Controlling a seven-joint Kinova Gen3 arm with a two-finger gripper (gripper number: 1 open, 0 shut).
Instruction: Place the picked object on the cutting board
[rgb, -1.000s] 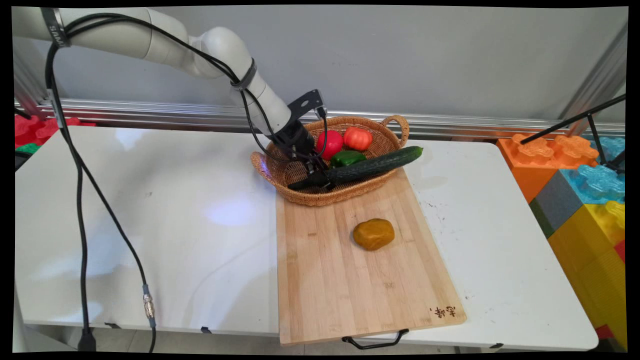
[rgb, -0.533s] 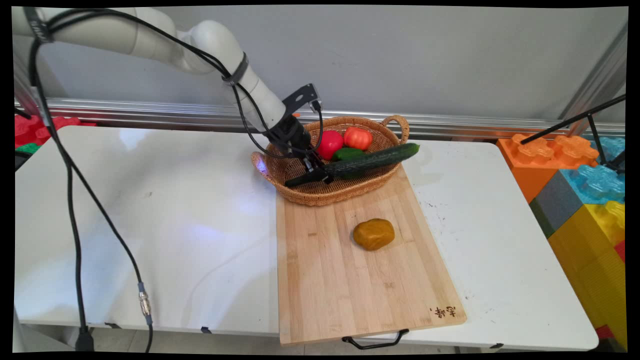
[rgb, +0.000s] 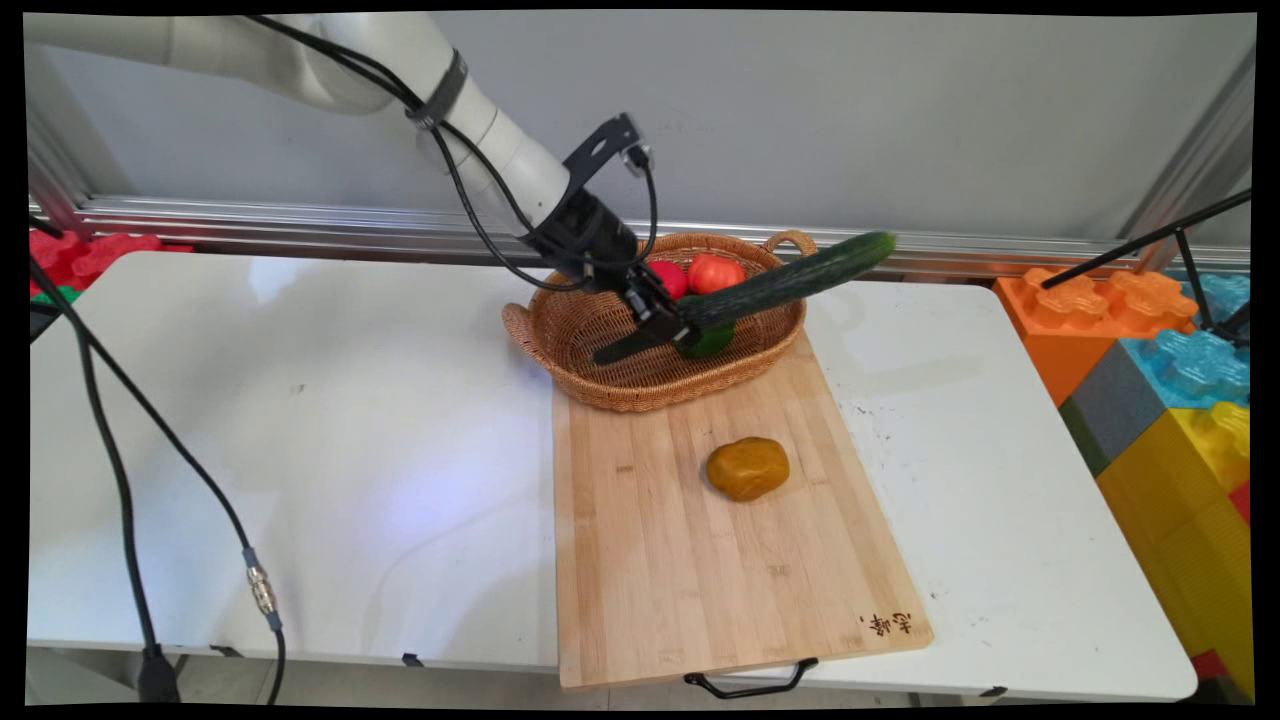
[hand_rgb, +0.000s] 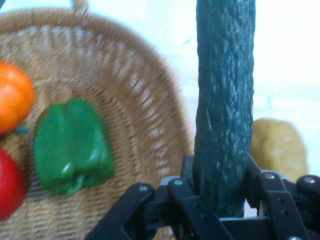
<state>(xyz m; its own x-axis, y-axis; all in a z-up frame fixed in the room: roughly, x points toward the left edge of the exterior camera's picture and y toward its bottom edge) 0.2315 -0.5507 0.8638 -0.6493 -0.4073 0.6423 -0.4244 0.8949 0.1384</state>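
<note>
Gripping cucumber (rgb: 790, 281) near its lower end, the gripper (rgb: 672, 330) is holding it w/ jaws clamped on both sides, tilted up to the right above the wicker basket (rgb: 560, 340), far tip sticking out past the basket's right handle. Sitting in the basket below: green pepper (hand_rgb: 71, 146), 1 red tomato (rgb: 670, 277), 1 orange-red tomato (rgb: 715, 272). Lying on the wooden cutting board (rgb: 650, 560) in front of the basket, apart from it, is a brownish-yellow potato (rgb: 747, 468).
</note>
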